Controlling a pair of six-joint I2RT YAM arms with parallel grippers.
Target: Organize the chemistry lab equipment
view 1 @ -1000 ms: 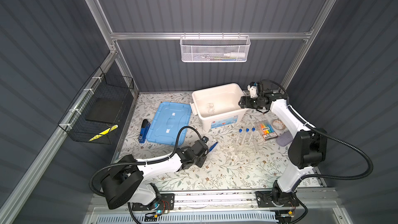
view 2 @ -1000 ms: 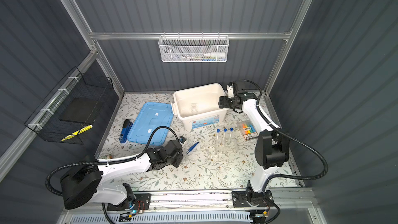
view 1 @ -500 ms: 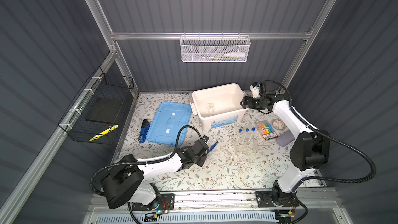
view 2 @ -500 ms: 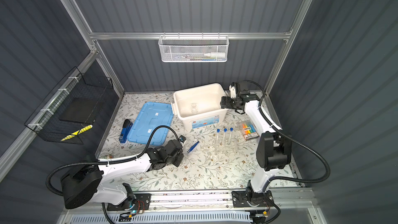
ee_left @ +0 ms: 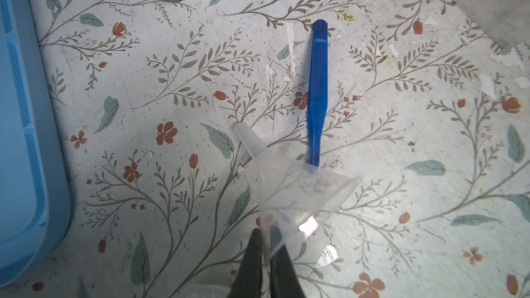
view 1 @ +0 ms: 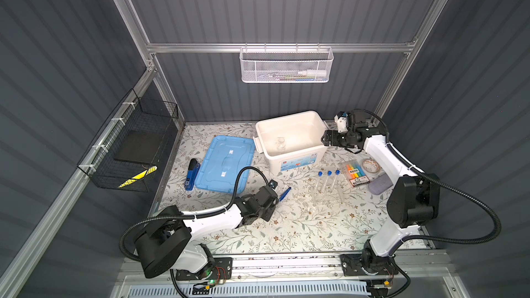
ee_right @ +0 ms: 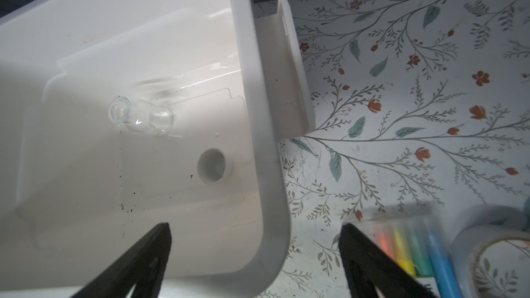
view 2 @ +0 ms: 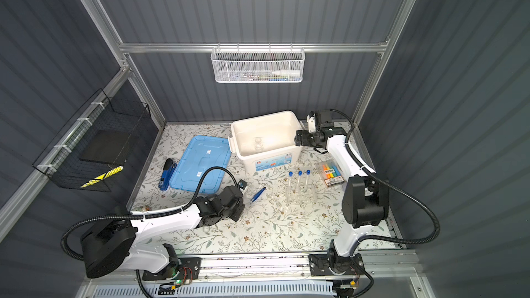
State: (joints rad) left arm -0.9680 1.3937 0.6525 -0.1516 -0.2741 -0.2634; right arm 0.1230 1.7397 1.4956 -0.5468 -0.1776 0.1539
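Right gripper (ee_right: 256, 226) pulling back over rim of white bin (ee_right: 252, 81), fingers standing wide, left gripper (ee_left: 265, 236) pinching clear funnel (ee_left: 289, 193) before bin, blue tweezers (ee_left: 317, 90) touching funnel, glass vessel (ee_right: 143, 117) sitting inside bin

- left gripper (ee_left: 265, 234) has closed; its fingers now pinch the rim of the clear funnel (ee_left: 292, 190)
- right gripper (view 1: 325, 140) has shifted slightly toward the tabletop's right edge, off the white bin (view 1: 286, 116) interior and over its right rim
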